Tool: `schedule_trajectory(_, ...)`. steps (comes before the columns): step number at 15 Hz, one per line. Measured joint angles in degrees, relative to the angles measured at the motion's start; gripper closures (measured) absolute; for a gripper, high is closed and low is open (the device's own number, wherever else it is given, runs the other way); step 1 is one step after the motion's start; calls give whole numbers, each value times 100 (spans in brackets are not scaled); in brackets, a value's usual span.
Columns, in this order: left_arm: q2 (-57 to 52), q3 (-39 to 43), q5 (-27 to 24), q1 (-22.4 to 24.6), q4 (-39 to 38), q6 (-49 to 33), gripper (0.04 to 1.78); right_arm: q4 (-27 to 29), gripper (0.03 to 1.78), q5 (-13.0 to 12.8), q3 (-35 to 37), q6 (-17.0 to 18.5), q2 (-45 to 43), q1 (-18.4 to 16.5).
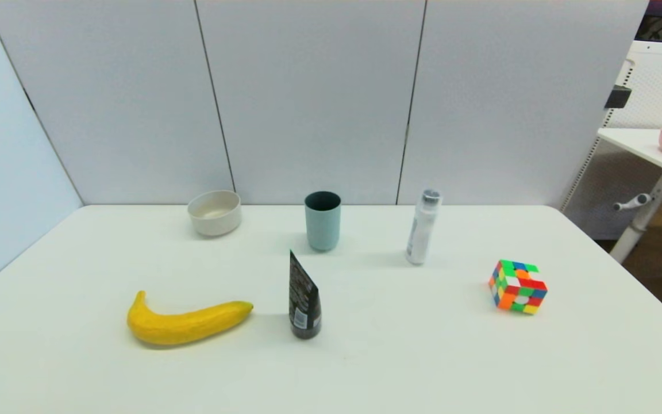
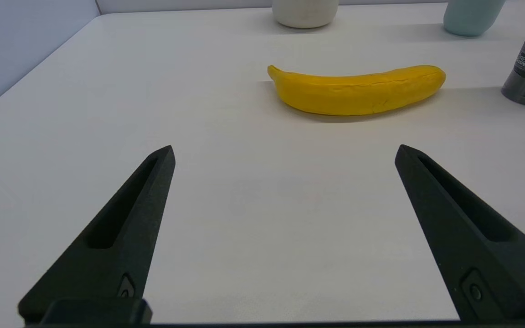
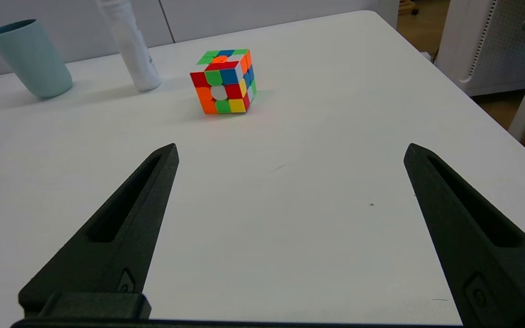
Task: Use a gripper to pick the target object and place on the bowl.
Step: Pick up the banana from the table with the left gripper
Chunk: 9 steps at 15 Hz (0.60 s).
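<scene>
Head view: bowl [image 1: 214, 213] | left wrist — claw [image 2: 285, 152] spread, banana [image 2: 357, 89]

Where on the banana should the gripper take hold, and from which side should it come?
Probably at the thick middle of the banana, coming from above with the left gripper, which is open and nearest. The banana lies flat on the table, so the fingers can close across its narrow width. The black tube stands beside its blunt end.

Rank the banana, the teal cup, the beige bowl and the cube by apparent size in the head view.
1. banana
2. teal cup
3. cube and beige bowl: look alike; the bowl sits farther back, so unranked.
</scene>
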Motion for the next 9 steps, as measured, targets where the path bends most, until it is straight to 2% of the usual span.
schedule_trajectory(9,0,0,0,0,0,2,11,0,10,1,0,2,0,0)
